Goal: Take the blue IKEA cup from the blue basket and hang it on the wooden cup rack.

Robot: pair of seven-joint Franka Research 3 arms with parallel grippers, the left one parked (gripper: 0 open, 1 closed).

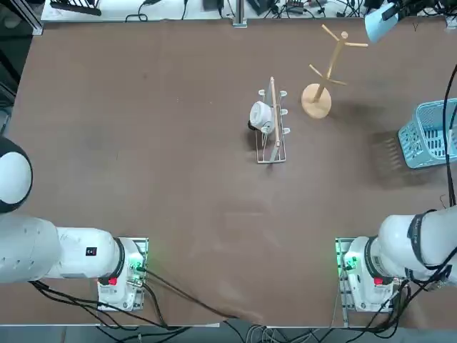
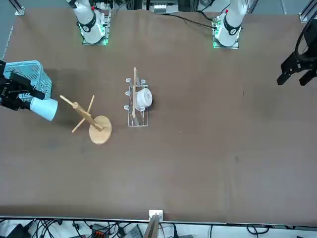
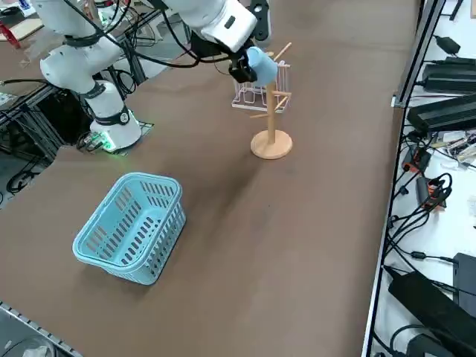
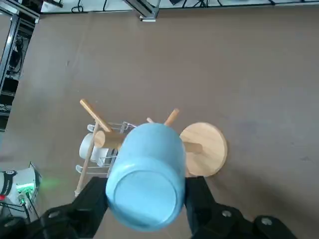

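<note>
With my right gripper (image 4: 146, 199) I hold the blue cup (image 4: 147, 179) between both fingers, lifted beside the wooden rack (image 4: 203, 148); if I lower it without aligning the handle, which I cannot see, it may knock a peg and tip the rack.

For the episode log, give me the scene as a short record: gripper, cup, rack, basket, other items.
gripper: right gripper, raised above the table near the rack, closed on the cup
cup: blue cup, between the fingers, not hung yet
rack: wooden cup rack, upright, pegs bare
basket: blue basket, on the table
other: white cup on metal wire rack
</note>
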